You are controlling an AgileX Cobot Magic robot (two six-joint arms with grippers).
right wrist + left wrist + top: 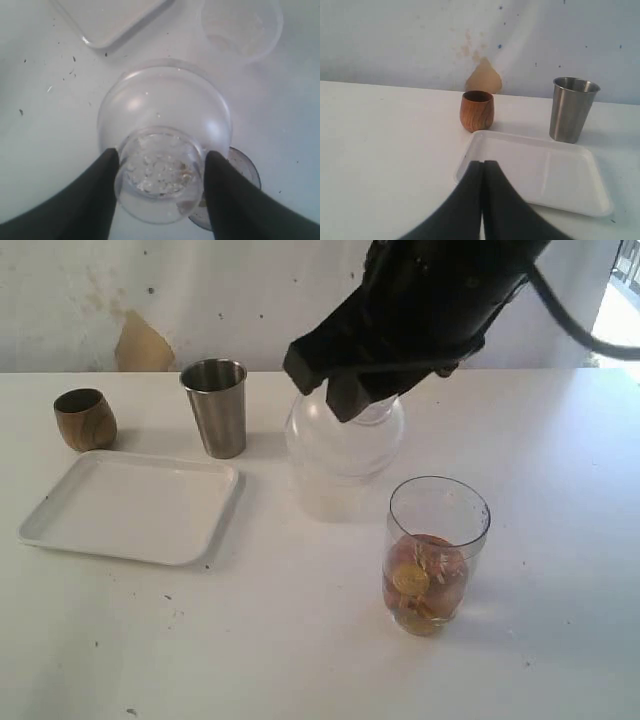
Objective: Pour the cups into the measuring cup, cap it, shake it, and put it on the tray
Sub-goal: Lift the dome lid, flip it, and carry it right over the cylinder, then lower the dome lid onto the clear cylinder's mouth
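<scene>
The lid (165,100), judged light, stiff and slick, is gripped by its short neck in the right pincer (160,155), near the part-filled measuring cup (436,550) set on the worktop (560,440); the left pincer (483,165) is closed, empty.

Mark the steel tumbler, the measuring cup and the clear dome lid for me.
steel tumbler (216,412): exterior view, middle of its side wall.
measuring cup (437,550): exterior view, front wall at mid-height.
clear dome lid (165,107): right wrist view, the dome's rounded surface.
</scene>
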